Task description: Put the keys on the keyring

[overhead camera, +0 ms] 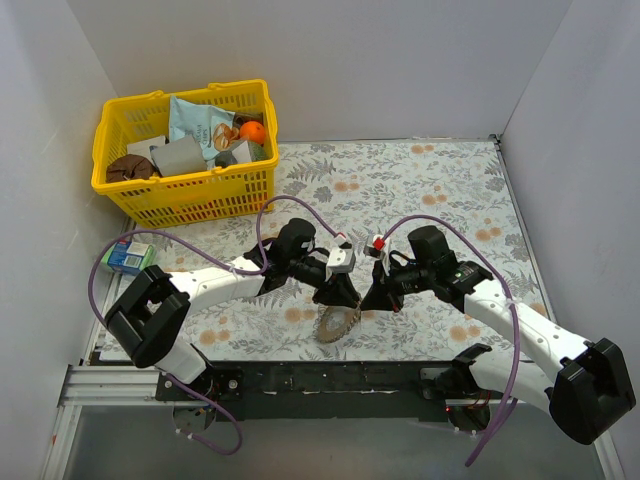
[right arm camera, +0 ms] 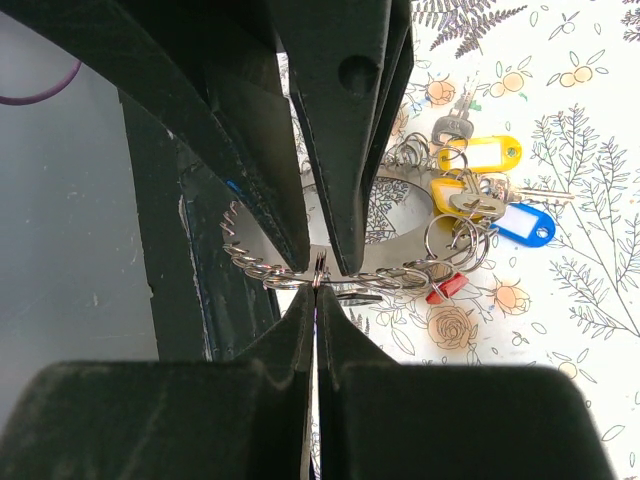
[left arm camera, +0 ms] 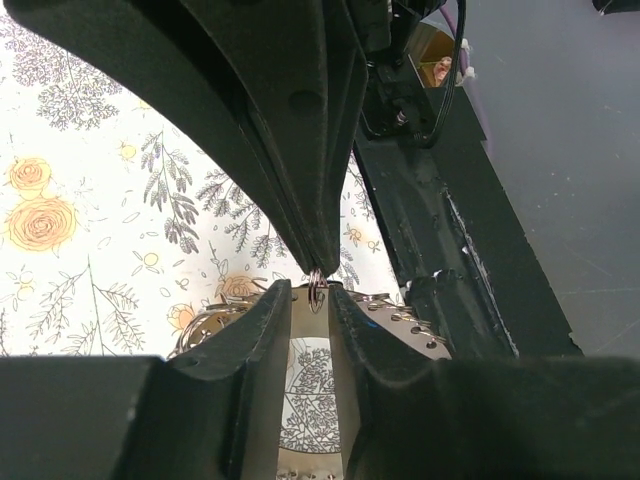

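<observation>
The keyring (right arm camera: 400, 258), a flat silver ring fringed with small split rings, hangs tilted over the floral cloth, also seen as the keyring (overhead camera: 338, 325) from above. My right gripper (right arm camera: 317, 300) is shut on one small split ring (right arm camera: 318, 270) at its rim. My left gripper (left arm camera: 310, 297) faces it from the other side, jaws apart on either side of that same small ring (left arm camera: 317, 290). The keys hang on the keyring's far side: yellow tags (right arm camera: 482, 153), a blue tag (right arm camera: 527, 226), a red one (right arm camera: 447, 287). From above, both grippers (overhead camera: 355, 293) meet tip to tip and hide the keys.
A yellow basket (overhead camera: 185, 150) full of items stands at the back left. A small blue-green carton (overhead camera: 128, 257) lies by the left wall. A floral cloth (overhead camera: 420, 180) covers the table. The black base rail (overhead camera: 330, 378) runs along the near edge, close under the keyring.
</observation>
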Controlling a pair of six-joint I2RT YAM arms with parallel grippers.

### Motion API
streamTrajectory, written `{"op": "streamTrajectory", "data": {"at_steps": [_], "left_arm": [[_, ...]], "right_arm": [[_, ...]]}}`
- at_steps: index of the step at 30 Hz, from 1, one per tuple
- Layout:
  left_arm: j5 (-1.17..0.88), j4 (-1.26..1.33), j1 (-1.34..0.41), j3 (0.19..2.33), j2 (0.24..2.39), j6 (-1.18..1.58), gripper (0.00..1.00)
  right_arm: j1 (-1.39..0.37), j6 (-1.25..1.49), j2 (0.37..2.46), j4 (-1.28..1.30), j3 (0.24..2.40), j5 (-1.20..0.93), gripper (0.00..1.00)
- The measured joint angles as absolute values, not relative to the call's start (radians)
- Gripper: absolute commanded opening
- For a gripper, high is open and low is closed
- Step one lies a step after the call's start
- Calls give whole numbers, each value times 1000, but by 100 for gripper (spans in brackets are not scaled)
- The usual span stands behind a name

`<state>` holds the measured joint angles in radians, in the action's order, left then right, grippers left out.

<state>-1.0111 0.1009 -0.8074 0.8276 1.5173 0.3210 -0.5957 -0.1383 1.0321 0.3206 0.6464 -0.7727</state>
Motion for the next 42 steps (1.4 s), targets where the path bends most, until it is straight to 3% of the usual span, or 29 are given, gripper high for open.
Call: {"op": "streamTrajectory", "data": {"at_steps": [4,13,18,24,27,33,39,40,42], "left_arm": [[-1020,115,-807,828,1517,327,22],[-1037,137,-813,828,1518,338,17],[-1036,145,-820,828,1530,341,0],[-1032,152,-824,828,1535,341,0],[-1026,162,-824,824,1535,346,0],[-989,244,-827,767,1516,397,0],[-926,456,-833,595,1478,535,0],[-914,502,-834,563,1473,561,0],[-892,580,-833,505,1460,606,0]], "right_arm": [[-596,-138,1032,320,646,-773,1],[-596,-138,1032,320,646,-772,1],[-596,-135,1031,326,645,-770,1],[-596,-134,1028,336,645,-767,1],[-596,-134,1026,336,645,-761,9],[-596,-105,995,317,643,-733,39],[-596,-64,929,238,630,-710,55],[-596,-58,921,229,625,-705,65],[-596,-52,908,228,622,-690,71]]}}
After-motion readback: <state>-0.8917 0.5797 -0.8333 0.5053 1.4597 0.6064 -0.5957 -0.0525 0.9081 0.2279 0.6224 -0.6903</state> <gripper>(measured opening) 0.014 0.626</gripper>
